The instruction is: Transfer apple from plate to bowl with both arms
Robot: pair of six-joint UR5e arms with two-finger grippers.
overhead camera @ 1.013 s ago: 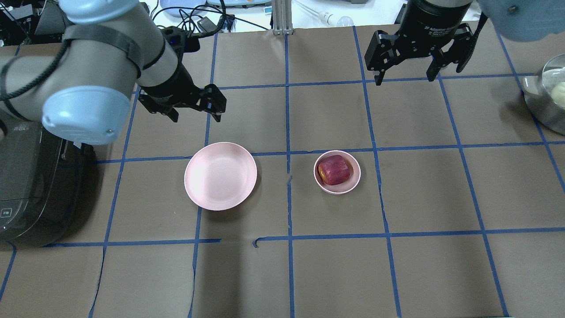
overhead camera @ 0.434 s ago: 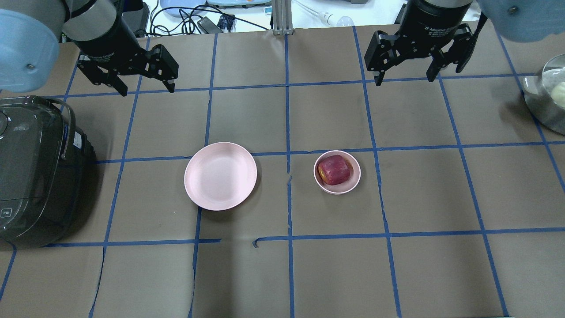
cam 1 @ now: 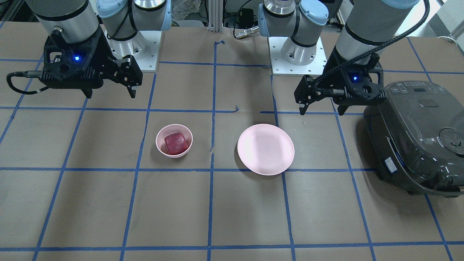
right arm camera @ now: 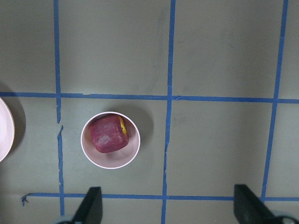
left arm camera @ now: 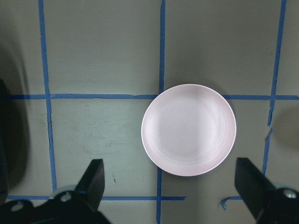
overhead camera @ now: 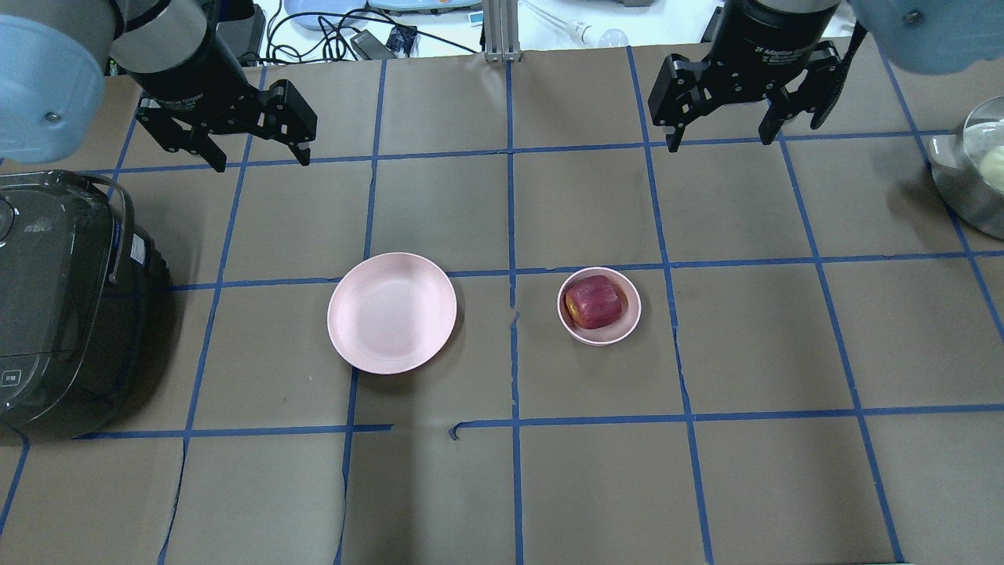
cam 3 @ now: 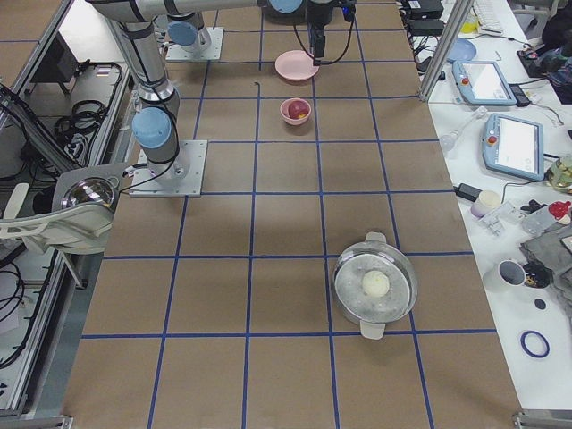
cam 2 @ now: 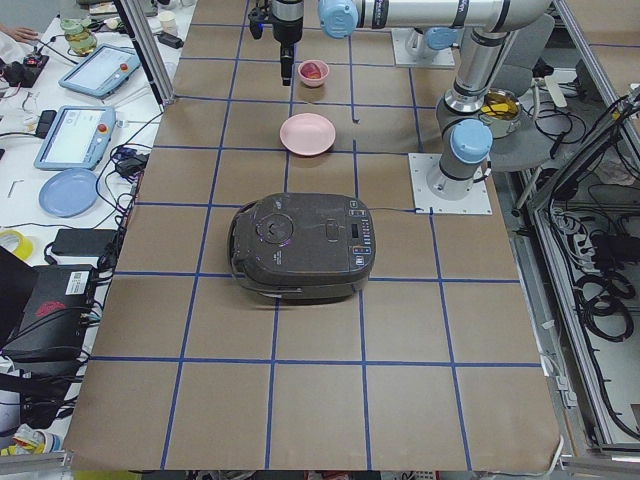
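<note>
The apple (overhead camera: 594,301) lies inside the bowl (overhead camera: 604,337), resting on the bottom with the pink wall showing all round it. A small yellow patch shows on one side (clearest from the right wrist camera). The plate (overhead camera: 392,312) sits well apart from the bowl, on the robot's left of it, and I see nothing on it; the left wrist camera looks straight down on its bare surface. The left gripper (overhead camera: 261,161) hangs above the table (overhead camera: 784,486) beyond the plate, near the rice cooker (overhead camera: 63,306), with its jaws spread wide and nothing between them. The right gripper (overhead camera: 718,143) hangs beyond the bowl, likewise spread wide and holding nothing; the metal pot (overhead camera: 973,180) at the table's edge lies off to its side. Neither gripper touches or stands over either dish, and both are raised clear of the tabletop in the front-facing view. Judging from this layout, I take the transfer itself as done: the fruit is in its target and the source dish is cleared. I can find no step left that concerns the apple. At most the arms might be brought to a rest pose, if the routine calls for one.
</note>
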